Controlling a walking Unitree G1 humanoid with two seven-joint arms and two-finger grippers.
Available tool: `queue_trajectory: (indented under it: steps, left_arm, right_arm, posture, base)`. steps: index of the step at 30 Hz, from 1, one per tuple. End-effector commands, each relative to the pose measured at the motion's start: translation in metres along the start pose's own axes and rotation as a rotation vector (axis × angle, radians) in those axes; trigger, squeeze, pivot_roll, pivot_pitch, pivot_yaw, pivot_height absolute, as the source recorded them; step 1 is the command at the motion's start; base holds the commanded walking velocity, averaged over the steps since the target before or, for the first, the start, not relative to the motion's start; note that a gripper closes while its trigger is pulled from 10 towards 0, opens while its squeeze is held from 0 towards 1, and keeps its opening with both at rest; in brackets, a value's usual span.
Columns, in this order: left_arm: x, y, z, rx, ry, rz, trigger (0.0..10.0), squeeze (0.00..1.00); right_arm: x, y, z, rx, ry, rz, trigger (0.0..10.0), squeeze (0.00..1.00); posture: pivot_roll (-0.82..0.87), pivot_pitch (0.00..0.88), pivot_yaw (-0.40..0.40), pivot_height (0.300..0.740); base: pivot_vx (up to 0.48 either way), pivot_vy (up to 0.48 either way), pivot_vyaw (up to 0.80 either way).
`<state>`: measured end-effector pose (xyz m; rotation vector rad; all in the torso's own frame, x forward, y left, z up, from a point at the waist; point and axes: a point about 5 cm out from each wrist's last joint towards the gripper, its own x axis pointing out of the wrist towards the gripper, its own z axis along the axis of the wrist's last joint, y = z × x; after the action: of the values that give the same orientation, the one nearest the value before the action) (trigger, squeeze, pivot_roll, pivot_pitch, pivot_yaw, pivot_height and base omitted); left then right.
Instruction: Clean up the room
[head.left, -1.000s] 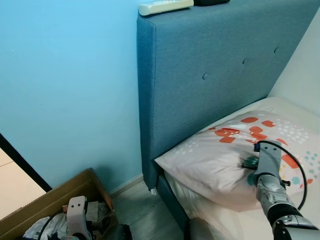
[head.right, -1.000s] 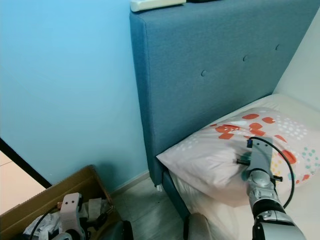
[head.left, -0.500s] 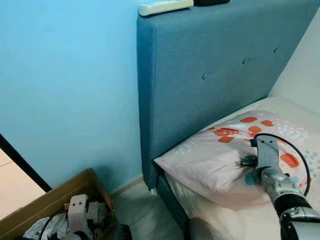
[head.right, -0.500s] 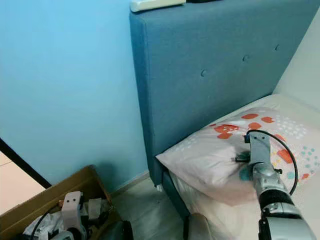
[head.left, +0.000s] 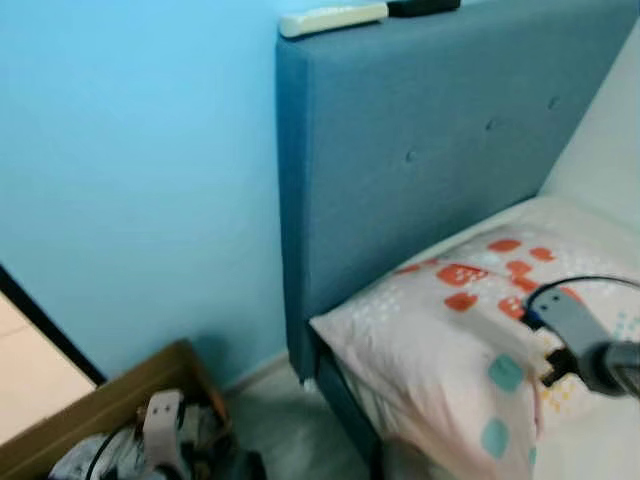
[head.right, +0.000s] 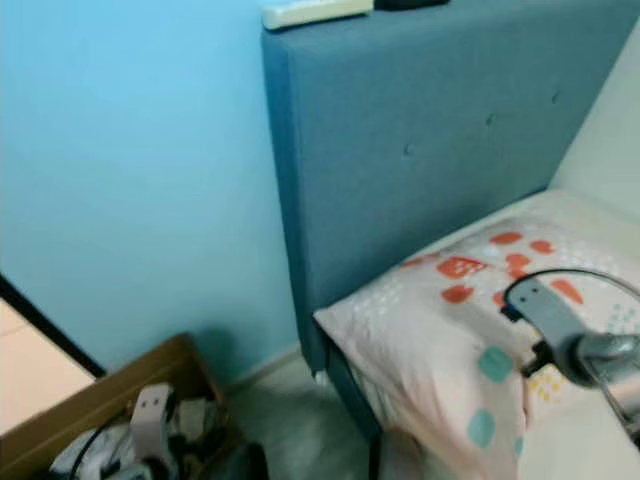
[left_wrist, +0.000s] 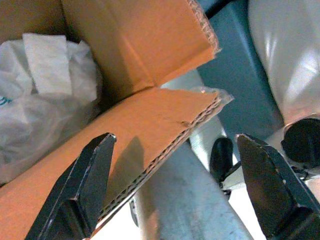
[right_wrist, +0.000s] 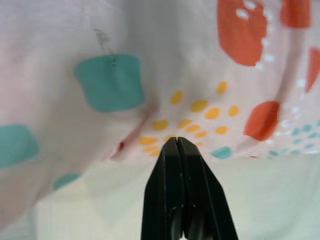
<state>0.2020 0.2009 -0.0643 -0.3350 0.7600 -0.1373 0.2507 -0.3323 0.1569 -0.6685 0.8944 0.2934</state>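
Observation:
A white pillow (head.left: 430, 320) with orange and teal patches lies at the head of the bed, against the blue padded headboard (head.left: 420, 150). My right arm (head.left: 585, 345) reaches over the pillow's near right part. In the right wrist view my right gripper (right_wrist: 172, 145) is shut, its tips just over the pillow's edge (right_wrist: 150, 90) above the pale sheet (right_wrist: 260, 200). My left gripper (left_wrist: 175, 190) hangs open low on the left, over the flap of a cardboard box (left_wrist: 150, 115).
The cardboard box (head.left: 100, 410) stands on the floor by the blue wall and holds a crumpled white bag (left_wrist: 40, 100). A white remote (head.left: 330, 17) and a black object (head.left: 425, 6) rest on top of the headboard. The bed frame's corner (head.left: 320, 380) juts out beside the box.
My right arm has swung right and nearer, dragging the pillow's near edge with it, so teal patches now show. The picture is blurred. The left arm stays put.

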Motion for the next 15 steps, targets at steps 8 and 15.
queue_trajectory:
  steps: [8, 15]
  left_arm:
    - [-0.003, 0.001, -0.012, -0.015, 0.047, -0.001, 10.0, 0.00]
    - [0.008, -0.010, 0.013, -0.098, -0.073, -0.002, 10.0, 0.00]
  right_arm:
    - [-0.018, 0.000, 0.053, -0.057, -0.265, -0.002, 10.0, 0.00]
    - [0.061, 0.033, 0.089, 0.261, -0.428, -0.156, 10.0, 0.00]
  posture:
    - [0.06, 0.105, -0.013, 0.605]
    - [0.06, 0.105, -0.022, 0.605]
  base:
    - [0.000, 0.000, 0.00]
    - [0.000, 0.000, 0.00]
